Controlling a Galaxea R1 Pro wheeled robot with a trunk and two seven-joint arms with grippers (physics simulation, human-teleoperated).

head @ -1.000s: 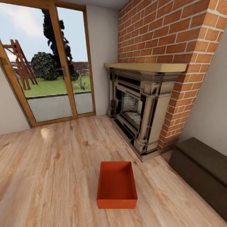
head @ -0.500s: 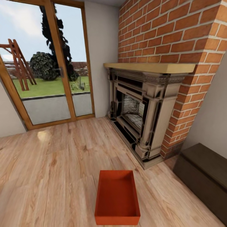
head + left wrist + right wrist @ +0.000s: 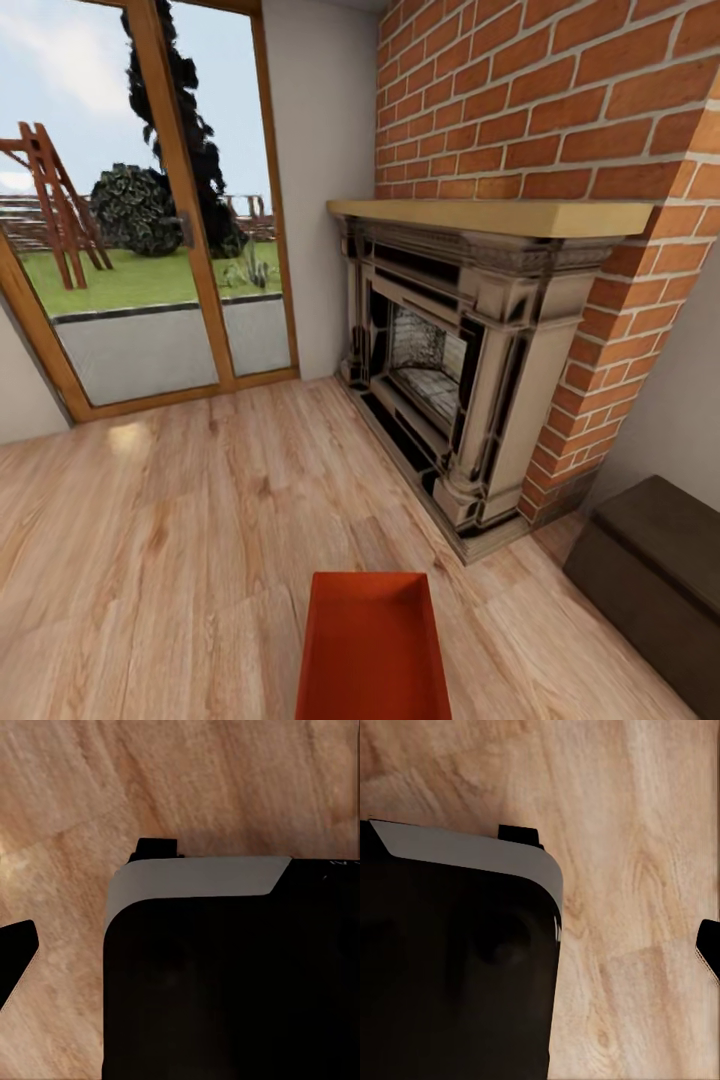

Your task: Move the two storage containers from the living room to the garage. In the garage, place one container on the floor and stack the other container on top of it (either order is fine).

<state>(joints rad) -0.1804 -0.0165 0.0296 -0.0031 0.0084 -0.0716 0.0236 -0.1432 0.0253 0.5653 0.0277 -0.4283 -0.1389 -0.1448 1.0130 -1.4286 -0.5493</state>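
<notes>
One orange-red storage container (image 3: pixel 370 650) sits open-topped and empty on the light wood floor (image 3: pixel 170 540) of the living room. It is low in the middle of the head view, and its near end is cut off by the picture's edge. In the left wrist view a dark fingertip (image 3: pixel 15 954) juts in beside the robot's black, grey-edged base (image 3: pixel 225 967), above wood planks. The right wrist view shows another dark fingertip (image 3: pixel 709 949) and the same base (image 3: pixel 450 960). Neither view shows how the jaws stand.
A red brick fireplace (image 3: pixel 450 380) with a wooden mantel stands ahead on the right. A long dark low cabinet (image 3: pixel 650 570) lies along the right wall. Wood-framed glass doors (image 3: pixel 150 250) to a garden are ahead on the left.
The head camera has moved forward. The container now appears lower, larger and cut by the picture's bottom edge, and the fireplace and doors loom closer. The container itself has not moved.
</notes>
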